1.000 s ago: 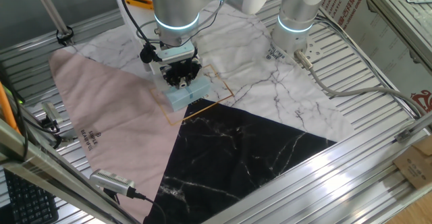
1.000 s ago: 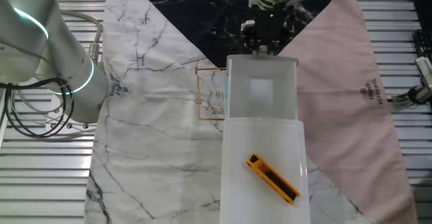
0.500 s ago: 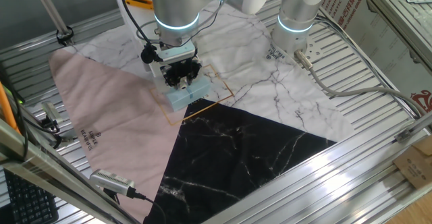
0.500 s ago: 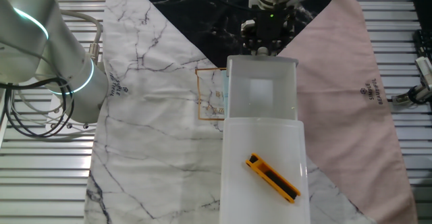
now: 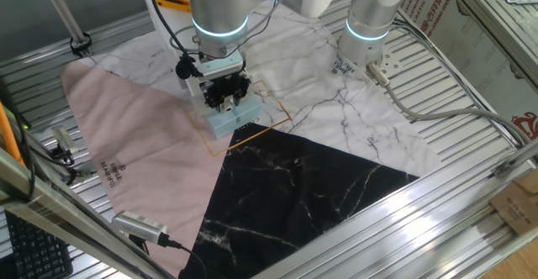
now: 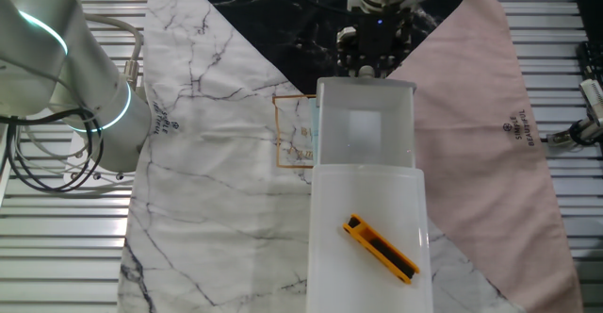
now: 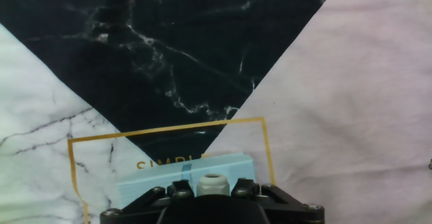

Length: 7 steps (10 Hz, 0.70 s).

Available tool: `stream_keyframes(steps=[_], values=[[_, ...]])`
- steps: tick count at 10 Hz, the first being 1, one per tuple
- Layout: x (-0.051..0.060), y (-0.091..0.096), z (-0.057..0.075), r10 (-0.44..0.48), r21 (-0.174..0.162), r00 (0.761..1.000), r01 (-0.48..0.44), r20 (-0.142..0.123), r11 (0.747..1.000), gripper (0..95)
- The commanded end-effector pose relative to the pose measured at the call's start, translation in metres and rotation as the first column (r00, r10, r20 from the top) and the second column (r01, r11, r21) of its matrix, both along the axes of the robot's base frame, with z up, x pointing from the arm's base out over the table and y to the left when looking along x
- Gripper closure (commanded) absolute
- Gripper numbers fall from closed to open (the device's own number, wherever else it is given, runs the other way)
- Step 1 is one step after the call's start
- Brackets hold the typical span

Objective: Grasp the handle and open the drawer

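- Nothing has moved that I can make out since a second ago: arm, gripper and box sit in the same places in both fixed views.
- My gripper (image 5: 225,99) hangs right at the near end of the drawer (image 5: 229,118), the white translucent box, pointing down.
- I cannot tell whether the fingers are spread or closed; in the hand view the gripper body (image 7: 212,204) fills the bottom edge and hides the tips.
- That same view shows only a strip of the small light-blue box, lying inside a thin gold square outline (image 7: 169,128) printed on the cloth.
- I can see the handle in the hand view; the white round knob shows between the fingers.
- The light-blue box sits where the pink cloth (image 5: 134,153), the black marble cloth (image 5: 294,186) and the white marble cloth (image 5: 336,102) meet on the bench.
- From the other fixed view, the white translucent drawer (image 6: 366,134) stands in front of the gripper (image 6: 375,60), blocking most of the light-blue box from sight.
- An orange-and-black tool (image 6: 380,249) lies on a white tray (image 6: 330,275) just beside the drawer.
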State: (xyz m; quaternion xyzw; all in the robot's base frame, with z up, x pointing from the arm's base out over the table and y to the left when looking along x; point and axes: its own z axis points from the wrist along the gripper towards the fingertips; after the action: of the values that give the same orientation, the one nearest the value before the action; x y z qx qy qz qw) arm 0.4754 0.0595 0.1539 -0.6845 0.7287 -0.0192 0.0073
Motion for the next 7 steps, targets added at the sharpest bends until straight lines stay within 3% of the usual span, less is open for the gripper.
stream_keyframes(steps=[1, 4, 7], values=[[-0.001, 0.001, 0.005, -0.006, -0.003, 1.000, 0.006, 0.000, 1.000, 57.0], [-0.004, 0.003, 0.016, -0.025, 0.001, 1.000, 0.025, 0.002, 1.000, 57.0], [-0.013, 0.006, 0.047, -0.195, -0.021, 0.981, 0.195, 0.003, 0.981, 57.0]])
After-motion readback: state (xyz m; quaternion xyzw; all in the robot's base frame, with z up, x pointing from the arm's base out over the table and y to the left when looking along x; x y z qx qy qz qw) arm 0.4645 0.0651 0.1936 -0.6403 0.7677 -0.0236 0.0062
